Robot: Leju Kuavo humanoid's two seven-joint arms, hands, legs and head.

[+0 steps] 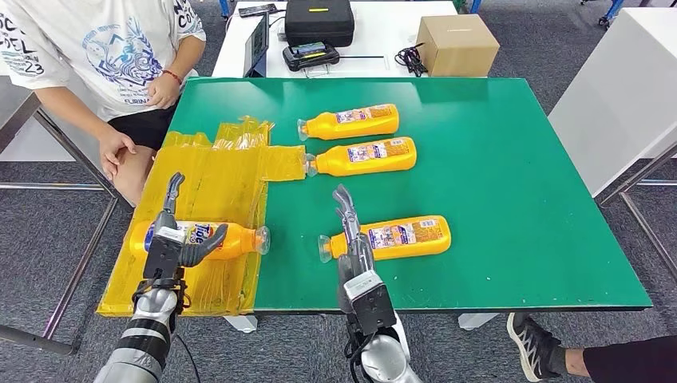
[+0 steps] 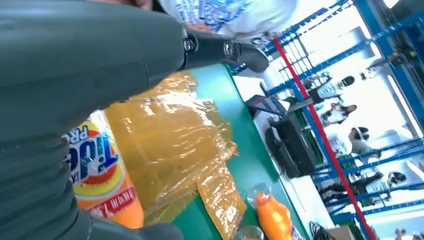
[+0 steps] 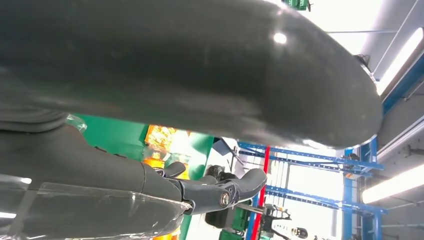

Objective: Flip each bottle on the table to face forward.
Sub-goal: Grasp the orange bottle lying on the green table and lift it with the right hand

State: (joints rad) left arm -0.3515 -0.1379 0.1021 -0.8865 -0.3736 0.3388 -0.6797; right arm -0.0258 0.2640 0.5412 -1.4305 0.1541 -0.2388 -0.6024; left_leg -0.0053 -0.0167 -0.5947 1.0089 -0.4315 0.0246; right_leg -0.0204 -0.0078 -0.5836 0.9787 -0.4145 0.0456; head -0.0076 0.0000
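Several orange bottles lie on their sides on the green table (image 1: 495,159). Two lie at the back (image 1: 351,122) (image 1: 363,157) with back labels up. A third bottle (image 1: 399,237) lies near the front; my right hand (image 1: 351,239) hovers over its neck, fingers (image 3: 225,192) stretched out and close together just right of the clear cap (image 3: 90,210). A fourth bottle (image 1: 231,239) with its Tide logo (image 2: 97,175) up lies on the yellow plastic sheet (image 1: 215,183). My left hand (image 1: 169,235) is over its base, fingers (image 2: 240,50) straight, thumb across the bottle, not gripping it.
A seated person (image 1: 112,48) is at the table's far left corner, one hand (image 1: 112,148) on a knee. A cardboard box (image 1: 457,44), black case (image 1: 319,20) and device (image 1: 310,56) stand behind the table. A white table (image 1: 623,88) stands right; someone's shoe (image 1: 535,343) lower right.
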